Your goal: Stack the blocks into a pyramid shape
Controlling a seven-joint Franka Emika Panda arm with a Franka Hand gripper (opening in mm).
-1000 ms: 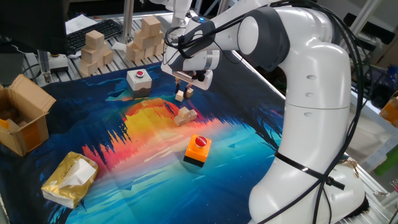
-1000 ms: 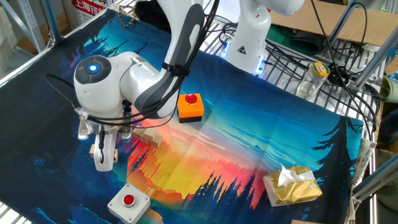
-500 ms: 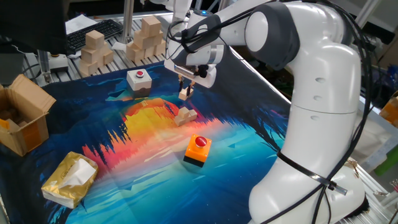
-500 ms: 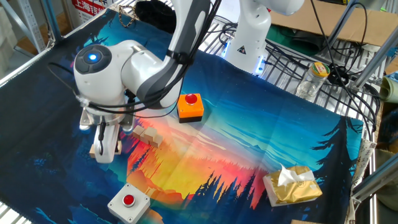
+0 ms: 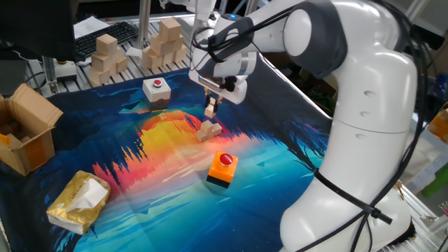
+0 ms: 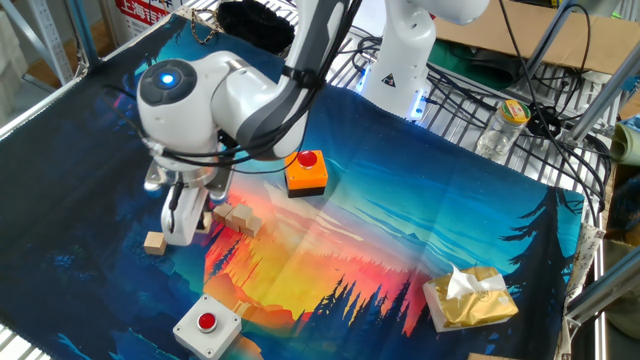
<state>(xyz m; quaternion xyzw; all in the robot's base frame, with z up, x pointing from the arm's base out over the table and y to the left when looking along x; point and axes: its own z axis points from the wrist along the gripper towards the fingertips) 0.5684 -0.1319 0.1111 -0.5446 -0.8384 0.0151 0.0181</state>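
Gripper (image 5: 212,106) seemingly holding block (image 5: 210,110)

1. Blocks (image 6: 154,241) are plain light tan.
2. Button box (image 5: 222,169) is orange with a red button.
3. Second box (image 5: 156,89) is white, red-buttoned.
4. Mat (image 5: 280,147) shows a blue-orange sunset forest.

- The white arm reaches out over the table, bent at the elbow, wrist turned down.
- The gripper (image 5: 212,105) (image 6: 188,222) points straight down, above the mat.
- Its fingers (image 6: 181,215) stand close together, pinching a small block (image 5: 211,110).
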